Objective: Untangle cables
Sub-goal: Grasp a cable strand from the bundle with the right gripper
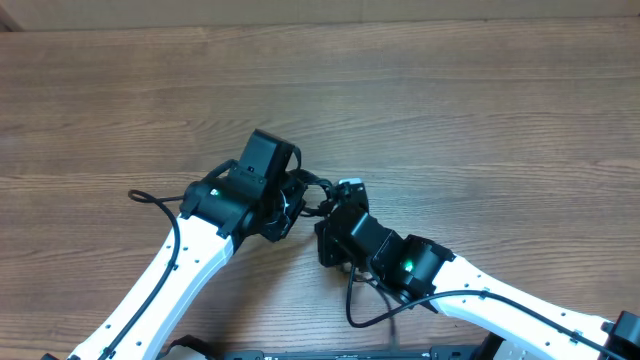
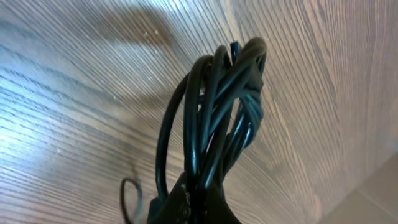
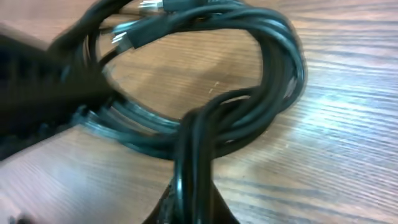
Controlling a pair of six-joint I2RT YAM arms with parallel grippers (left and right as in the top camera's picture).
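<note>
The cables (image 1: 312,194) are a bundle of thin black cords looped together between my two grippers near the table's middle. In the left wrist view the cables (image 2: 217,112) rise as a tight bunch out of my left gripper (image 2: 202,202), which is shut on them. In the right wrist view the cables (image 3: 249,118) form a loose coil, with a plug (image 3: 127,38) at the top. My right gripper (image 3: 193,199) is shut on several strands of it. In the overhead view my left gripper (image 1: 290,205) and right gripper (image 1: 328,218) nearly touch.
The wooden table (image 1: 450,110) stretches all round. A thicker black arm cord (image 1: 150,198) loops out left of the left arm, and another (image 1: 365,310) hangs below the right arm. The left arm shows blurred at the left of the right wrist view (image 3: 37,81).
</note>
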